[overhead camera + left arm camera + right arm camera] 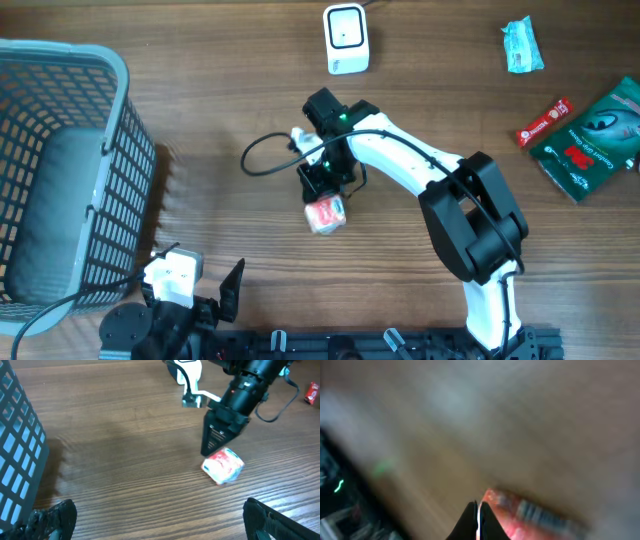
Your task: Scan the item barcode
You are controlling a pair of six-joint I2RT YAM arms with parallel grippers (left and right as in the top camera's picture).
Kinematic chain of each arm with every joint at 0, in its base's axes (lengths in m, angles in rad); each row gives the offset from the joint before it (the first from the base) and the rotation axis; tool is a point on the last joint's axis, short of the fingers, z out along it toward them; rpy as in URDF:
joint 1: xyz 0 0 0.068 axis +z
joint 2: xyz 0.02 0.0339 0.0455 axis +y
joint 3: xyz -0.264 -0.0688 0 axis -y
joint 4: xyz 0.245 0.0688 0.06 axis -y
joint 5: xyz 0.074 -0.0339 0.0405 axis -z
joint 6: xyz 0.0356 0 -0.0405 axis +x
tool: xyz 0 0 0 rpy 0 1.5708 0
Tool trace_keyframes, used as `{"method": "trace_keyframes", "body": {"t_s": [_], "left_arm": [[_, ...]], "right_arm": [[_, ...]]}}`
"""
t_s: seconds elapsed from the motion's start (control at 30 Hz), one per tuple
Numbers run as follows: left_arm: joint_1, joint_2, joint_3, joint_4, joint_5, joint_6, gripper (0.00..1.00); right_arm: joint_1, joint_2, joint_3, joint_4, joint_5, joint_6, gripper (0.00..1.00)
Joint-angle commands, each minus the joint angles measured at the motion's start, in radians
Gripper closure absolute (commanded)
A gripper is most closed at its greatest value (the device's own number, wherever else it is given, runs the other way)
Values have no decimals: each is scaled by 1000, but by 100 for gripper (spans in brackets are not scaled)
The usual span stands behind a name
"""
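Two claws reported: your right claw (pixel 208 453) is clenched shut, the red-and-white packet (pixel 223 466) lies just beside its tips with unreadable print, and your left claw (pixel 159 518) is released.

The right arm (pixel 405 160) stretches forward and to the left, its elbow sharply bent and its white forearm angled. The right gripper (pixel 326 196) points downward with its jaws pressed together. The left gripper (pixel 160 527) sits low by its base, fingers (pixel 52 517) spread fully apart.
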Motion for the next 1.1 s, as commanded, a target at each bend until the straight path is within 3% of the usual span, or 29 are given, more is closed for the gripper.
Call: {"method": "trace_keyframes", "body": {"t_s": [0.0, 0.13, 0.33, 0.4, 0.47, 0.53, 0.6, 0.67, 0.83, 0.93, 1.07], "left_arm": [[0, -6, 0, 2, 12, -9, 0], [0, -6, 0, 2, 12, -9, 0], [0, -6, 0, 2, 12, -9, 0], [0, -6, 0, 2, 12, -9, 0], [0, -6, 0, 2, 12, -9, 0], [0, -6, 0, 2, 12, -9, 0], [0, -6, 0, 2, 13, -9, 0], [0, -6, 0, 2, 12, -9, 0], [0, -6, 0, 2, 12, -9, 0], [0, -6, 0, 2, 12, -9, 0], [0, -6, 0, 2, 13, -9, 0]], "right_arm": [[2, 16, -2, -127, -68, -173, 96], [2, 16, -3, -270, 344, 77, 96], [2, 16, -3, -326, 542, 268, 94], [2, 16, -3, -312, 553, 332, 57], [-2, 16, -2, -273, 552, 442, 50], [-10, 16, 5, -264, 538, 526, 55], [-26, 3, 19, -302, 500, 533, 80], [-37, -29, 27, -354, 495, 533, 96], [-37, -179, 27, -454, 460, 512, 95], [-5, -187, -8, -386, 416, 509, 95], [32, -187, -167, -162, 337, 566, 95]]}}
